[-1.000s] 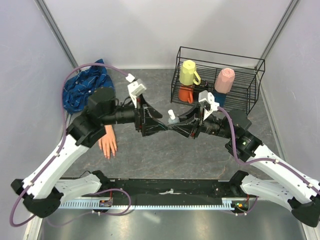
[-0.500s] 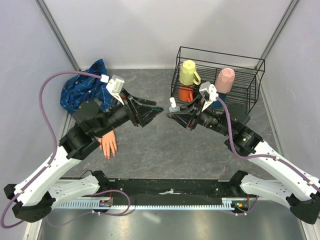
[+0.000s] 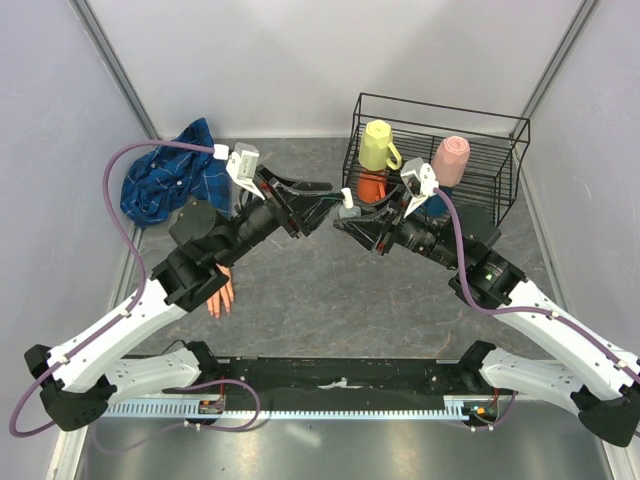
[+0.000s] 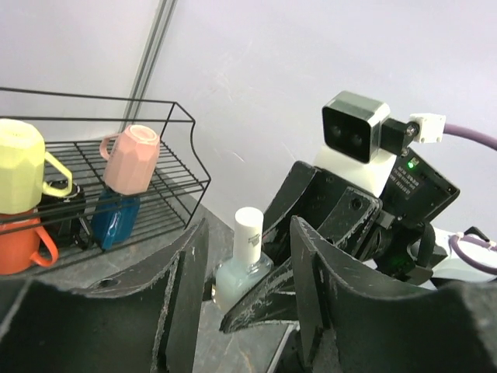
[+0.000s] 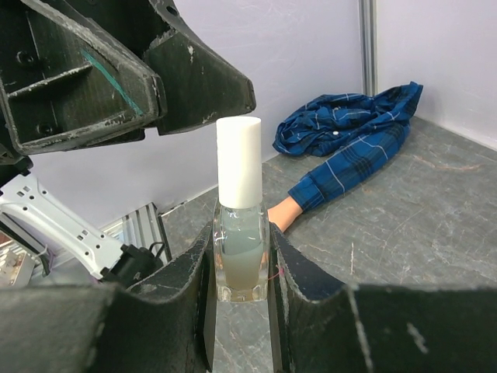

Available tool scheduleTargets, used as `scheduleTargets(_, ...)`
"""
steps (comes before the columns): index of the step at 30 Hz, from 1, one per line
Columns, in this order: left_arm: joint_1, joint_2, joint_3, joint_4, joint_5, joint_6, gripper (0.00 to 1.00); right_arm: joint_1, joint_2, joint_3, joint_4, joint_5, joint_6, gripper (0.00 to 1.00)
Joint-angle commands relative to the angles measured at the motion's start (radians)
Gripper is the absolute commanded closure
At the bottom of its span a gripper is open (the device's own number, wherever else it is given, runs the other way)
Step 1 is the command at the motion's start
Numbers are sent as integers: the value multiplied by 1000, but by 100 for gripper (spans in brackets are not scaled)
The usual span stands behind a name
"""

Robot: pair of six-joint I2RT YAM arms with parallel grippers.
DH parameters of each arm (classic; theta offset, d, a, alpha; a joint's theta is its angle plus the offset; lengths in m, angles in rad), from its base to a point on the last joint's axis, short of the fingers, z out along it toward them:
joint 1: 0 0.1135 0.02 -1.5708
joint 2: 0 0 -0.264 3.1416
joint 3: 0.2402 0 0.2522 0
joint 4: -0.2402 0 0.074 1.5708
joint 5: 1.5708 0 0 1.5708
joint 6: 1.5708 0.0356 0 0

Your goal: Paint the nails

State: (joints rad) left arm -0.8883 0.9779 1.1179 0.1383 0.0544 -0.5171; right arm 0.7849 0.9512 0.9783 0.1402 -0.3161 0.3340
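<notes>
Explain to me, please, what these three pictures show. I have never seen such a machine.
These are two robot arms bolted at the table's near edge. One picture looks down from above: the left arm on the left, the right arm on the right. The other two come from a small camera on each wrist, so each shows its own black jaws at the bottom. On the table are a mannequin hand in a blue plaid shirt and a wire rack with cups. The right arm's jaws are shut on a small white-capped bottle, held upright. The left arm's jaws are open, near its cap, holding nothing.
</notes>
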Motion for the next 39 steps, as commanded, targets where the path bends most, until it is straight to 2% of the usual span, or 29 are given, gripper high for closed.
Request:
scheduleTargets(1, -6, 13, -3, 84, 12, 14, 48, -1, -5, 39, 21, 3, 14, 100)
scheduleTargets(4, -6, 25, 3, 77, 24, 8, 51, -1, -6, 40, 21, 3, 14, 100)
scheduleTargets(11, -6, 47, 17, 50, 71, -8, 49, -1, -6, 42, 24, 3, 16, 100)
scheduleTargets(14, -6, 48, 17, 50, 71, -6, 54, -1, -6, 42, 25, -5, 17, 100)
scheduleTargets(25, -6, 76, 37, 38, 116, -11, 62, -1, -19, 37, 32, -15, 22, 100)
scheduleTargets(29, -5, 74, 33, 23, 140, -8, 73, -1, -26, 34, 33, -21, 17, 100)
scheduleTargets(31, -3, 73, 30, 26, 169, 2, 84, -1, -32, 30, 42, -34, 10, 100)
scheduleTargets(34, 9, 74, 19, 58, 309, 9, 96, -3, -42, 5, 81, -106, -13, 100)
scheduleTargets(35, 24, 76, 14, 73, 438, 11, 97, -3, -40, 0, 90, -127, -19, 100)
scheduleTargets(37, 40, 94, 16, 118, 597, 8, 98, -1, -34, 3, 99, -214, -30, 100)
scheduleTargets(38, 57, 105, 17, 144, 778, 0, 98, -1, -26, 2, 108, -245, -26, 100)
scheduleTargets(39, 63, 129, 17, 161, 853, -12, 98, -1, -28, -3, 148, -280, -17, 100)
